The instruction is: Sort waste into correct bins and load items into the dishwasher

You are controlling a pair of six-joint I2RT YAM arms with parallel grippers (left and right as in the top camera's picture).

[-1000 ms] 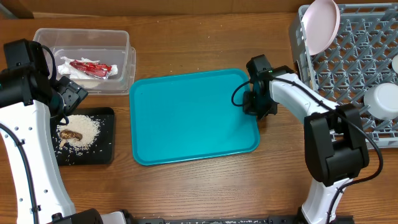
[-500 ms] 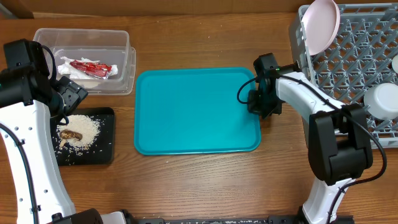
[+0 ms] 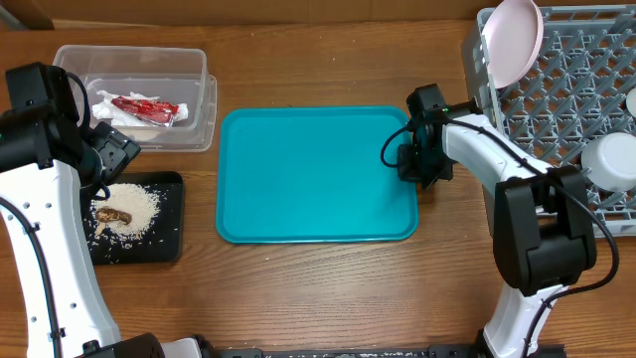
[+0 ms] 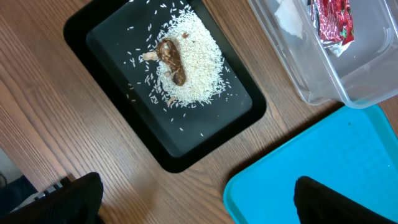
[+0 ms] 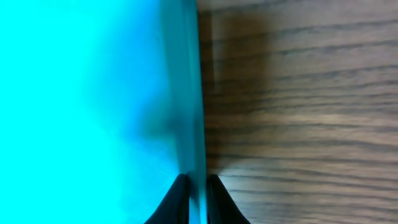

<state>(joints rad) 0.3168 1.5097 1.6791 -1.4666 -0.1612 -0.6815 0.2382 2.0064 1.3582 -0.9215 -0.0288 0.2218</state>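
Note:
My right gripper (image 3: 415, 167) is shut on the right rim of the teal serving tray (image 3: 318, 179); in the right wrist view both fingers (image 5: 194, 193) pinch the rim (image 5: 186, 93). My left gripper (image 4: 193, 202) is open and empty, over the table by the black tray (image 3: 174, 231). The black tray holds rice (image 3: 136, 205) and a brown lump (image 3: 111, 215), also in the left wrist view (image 4: 173, 59). The clear tub (image 3: 70, 58) holds white napkins (image 3: 111, 101) and the red wrapper (image 3: 147, 107). The grey dish rack (image 3: 556, 109) holds an upright plate (image 3: 514, 40) and a white dish (image 3: 608, 159). Chopsticks are out of view.
The teal tray lies flat between the black tray and the rack, its right rim close to the rack's left edge. The clear tub's corner (image 4: 323, 81) sits just above the teal tray's corner (image 4: 323, 168) in the left wrist view.
The teal tray has slid a little to the right and turned square to the table, with my right gripper on its rim. The left arm has not moved.

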